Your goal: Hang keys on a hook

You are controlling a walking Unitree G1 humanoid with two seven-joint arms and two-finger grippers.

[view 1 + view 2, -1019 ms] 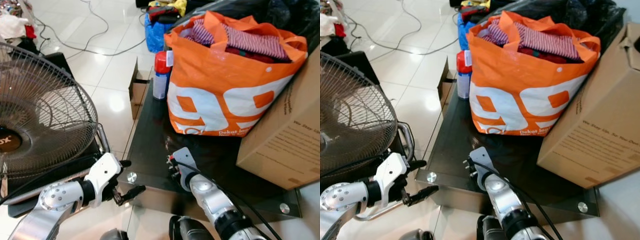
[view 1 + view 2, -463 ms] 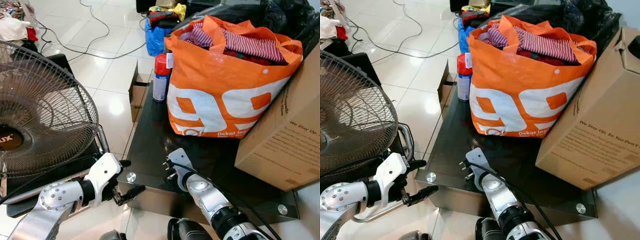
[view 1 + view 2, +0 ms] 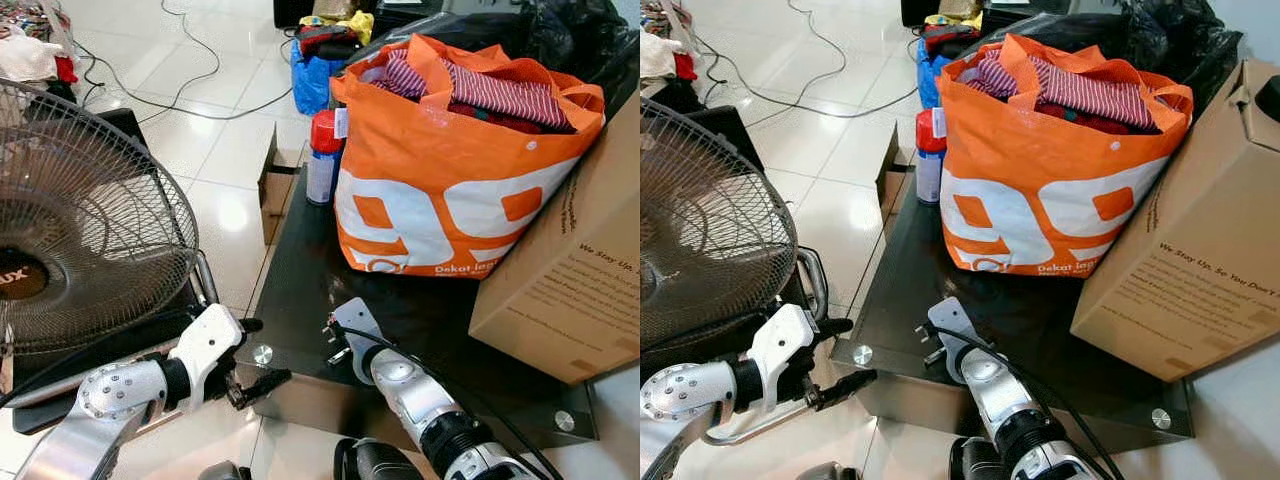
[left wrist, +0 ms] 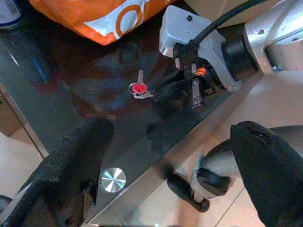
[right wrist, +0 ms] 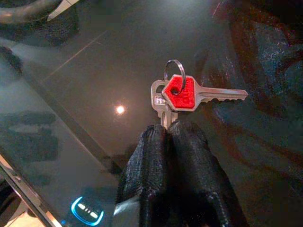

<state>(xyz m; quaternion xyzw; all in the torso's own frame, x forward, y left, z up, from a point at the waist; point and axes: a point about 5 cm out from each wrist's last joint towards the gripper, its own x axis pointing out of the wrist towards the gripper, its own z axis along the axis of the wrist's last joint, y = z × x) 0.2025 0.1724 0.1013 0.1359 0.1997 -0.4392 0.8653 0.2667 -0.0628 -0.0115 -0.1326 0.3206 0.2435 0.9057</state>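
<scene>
My right gripper [image 5: 168, 130], fingers shut on the blade of one key, points at the keys [image 5: 182, 94] lying near the glass table's [image 3: 300, 290] front edge: pickup stage, so I should keep hold and lift them.

keys [image 5: 182, 97] on table [image 3: 300, 290], bag [image 3: 450, 190] behind

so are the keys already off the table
No, the keys lie flat on the dark glass table, at the tips of the shut right gripper.
</scene>
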